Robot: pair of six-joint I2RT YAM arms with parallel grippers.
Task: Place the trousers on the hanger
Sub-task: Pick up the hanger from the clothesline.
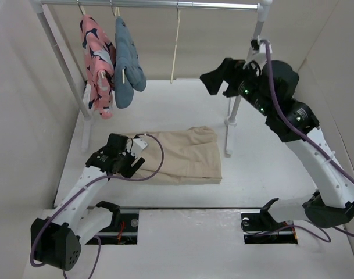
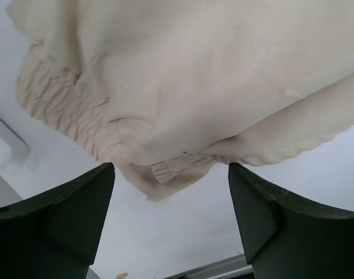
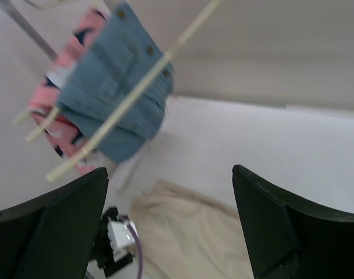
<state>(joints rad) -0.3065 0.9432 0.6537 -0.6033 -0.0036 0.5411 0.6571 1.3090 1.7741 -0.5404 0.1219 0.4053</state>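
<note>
Tabletop [image 1: 270,174], white and walled on three sides, carries the scene, with the grey rail [image 1: 153,4] spanning its far end on two posts. Next in size are the trousers [image 1: 182,154], lying flat and folded on the table left of centre, nowhere near the rail. The pink garment [image 1: 95,64] and the blue denim garment [image 1: 127,67] hang side by side at the rail's left. The hanger [image 1: 175,46] hangs bare to their right, thin and free to swing.

The right gripper [image 1: 220,78] is raised just right of the hanger, jaws spread wide with nothing between them. The left gripper [image 2: 171,192] sits low at the near-left edge of the trousers, jaws likewise spread and empty, a gathered elastic hem just ahead of them.

Trouble could come from a shallow pinch. Catching only the top layer would probably let the fold fall open on lifting and drag loose cloth. The hanger looks light, so a nudge from the right arm may set it swinging or unhook it. Smooth cloth draped unevenly could slide off the bar.
</note>
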